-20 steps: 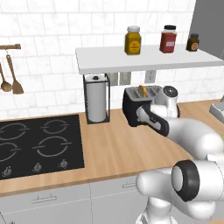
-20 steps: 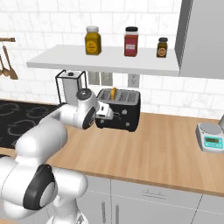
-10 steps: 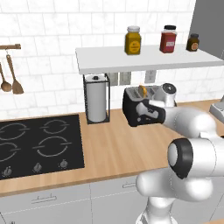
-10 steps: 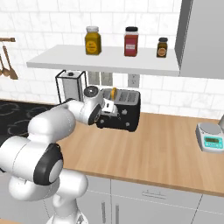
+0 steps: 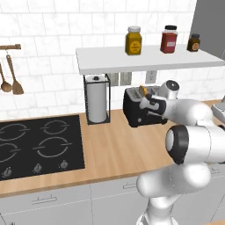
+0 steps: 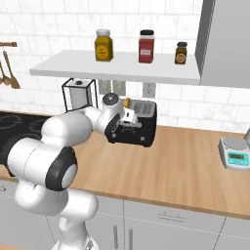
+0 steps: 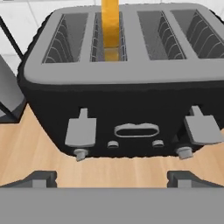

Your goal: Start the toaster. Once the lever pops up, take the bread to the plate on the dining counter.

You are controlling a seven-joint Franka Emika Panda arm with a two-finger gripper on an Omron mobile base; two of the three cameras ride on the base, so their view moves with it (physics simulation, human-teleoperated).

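The black toaster [image 7: 127, 92] is seen standing on the wooden tabletop [image 5: 114, 149] near the tiled far wall, to the right of a paper towel roll [image 5: 96, 99] in a wire holder and beneath a white shelf [image 6: 117, 66] carrying three jars. The bread [image 7: 110, 28] is seen upright in the second slot from the left, its top protruding above the toaster. The pincer [image 7: 111, 177] is held just in front of the toaster's lever face, its dark fingertips [image 7: 39, 178] spread wide apart with nothing between them. Two grey levers [image 7: 81, 131] are shown on that face. A black cooktop [image 5: 37, 145] lies at left, and a small scale [image 6: 235, 152] sits at far right.
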